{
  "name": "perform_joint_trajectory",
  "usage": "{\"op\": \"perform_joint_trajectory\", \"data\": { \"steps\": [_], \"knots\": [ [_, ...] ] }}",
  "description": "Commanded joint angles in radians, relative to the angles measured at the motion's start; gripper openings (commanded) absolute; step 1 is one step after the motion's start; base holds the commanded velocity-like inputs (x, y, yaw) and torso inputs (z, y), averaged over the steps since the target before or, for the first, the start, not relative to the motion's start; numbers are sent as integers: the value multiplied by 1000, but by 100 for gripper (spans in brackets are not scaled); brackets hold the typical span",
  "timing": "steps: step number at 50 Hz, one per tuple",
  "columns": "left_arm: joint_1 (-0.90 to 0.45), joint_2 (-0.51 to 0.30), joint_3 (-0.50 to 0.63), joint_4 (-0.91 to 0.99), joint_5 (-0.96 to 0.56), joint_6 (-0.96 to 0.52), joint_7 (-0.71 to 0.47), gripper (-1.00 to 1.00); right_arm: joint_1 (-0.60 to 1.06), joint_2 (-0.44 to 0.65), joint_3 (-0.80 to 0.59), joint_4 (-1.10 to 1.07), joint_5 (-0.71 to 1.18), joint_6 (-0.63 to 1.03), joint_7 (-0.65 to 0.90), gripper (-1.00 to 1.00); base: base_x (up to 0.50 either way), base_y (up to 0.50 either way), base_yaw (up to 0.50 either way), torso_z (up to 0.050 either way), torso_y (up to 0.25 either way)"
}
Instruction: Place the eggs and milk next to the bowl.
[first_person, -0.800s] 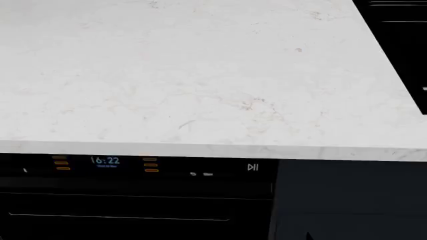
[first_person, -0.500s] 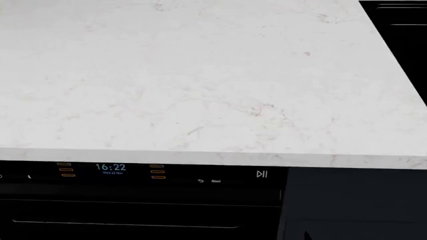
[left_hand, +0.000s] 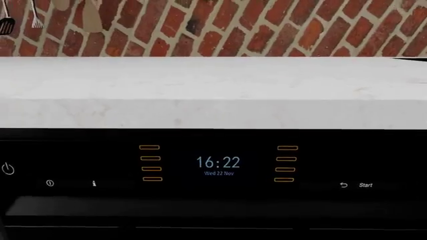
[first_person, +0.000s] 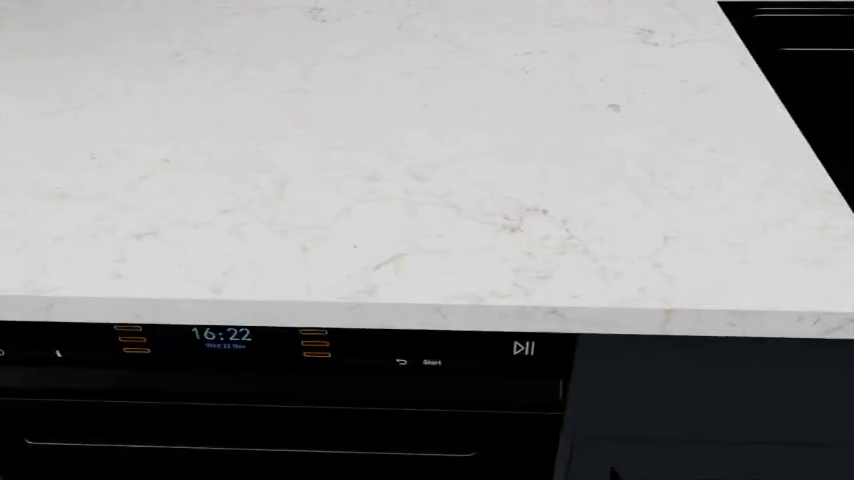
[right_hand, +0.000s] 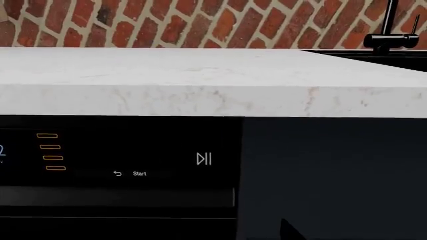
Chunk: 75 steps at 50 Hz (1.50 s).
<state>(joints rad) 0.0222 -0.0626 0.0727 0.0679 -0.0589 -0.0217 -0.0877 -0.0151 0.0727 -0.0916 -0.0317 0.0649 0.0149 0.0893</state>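
Eggs, milk, bowl: none in view, only bare marble counter (first_person: 400, 160) above oven panel (left_hand: 217, 167). Grippers unseen, jaws can't tell. Risk: arms hitting counter edge while searching blind.

Counter above an oven panel, wall behind.

The counter (first_person: 400, 150) lies over the oven control panel (left_hand: 213, 167), which sits under its front edge. The clock display (left_hand: 218, 162) is in the panel's middle, the Start key (left_hand: 365, 185) to its right. A brick wall (left_hand: 267, 27) stands behind the counter's back edge; a faucet (right_hand: 393, 30) rises at the far right corner.
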Motion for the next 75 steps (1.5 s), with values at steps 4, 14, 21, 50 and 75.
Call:
{"op": "perform_joint_trajectory", "data": {
  "steps": [4,14,21,50,75],
  "knots": [
    [-8,16,-6,-34,19,9,20,100,11,14,-17,15,19,-8,6,100,0,0,0,0,0],
    [-5,0,7,-18,-10,-18,8,100,11,24,-30,2,32,-2,19,100,0,0,0,15,0],
    [-6,-12,22,-7,-20,-19,3,100,12,33,-40,-5,34,0,30,100,0,0,0,50,0],
    [-10,-44,59,27,-50,-18,-40,100,10,65,-61,-46,62,7,59,100,0,0,0,50,0],
    [-333,-178,-74,437,-316,-590,-83,100,198,280,108,-466,170,397,64,100,0,0,0,6,0]
  ]
}}
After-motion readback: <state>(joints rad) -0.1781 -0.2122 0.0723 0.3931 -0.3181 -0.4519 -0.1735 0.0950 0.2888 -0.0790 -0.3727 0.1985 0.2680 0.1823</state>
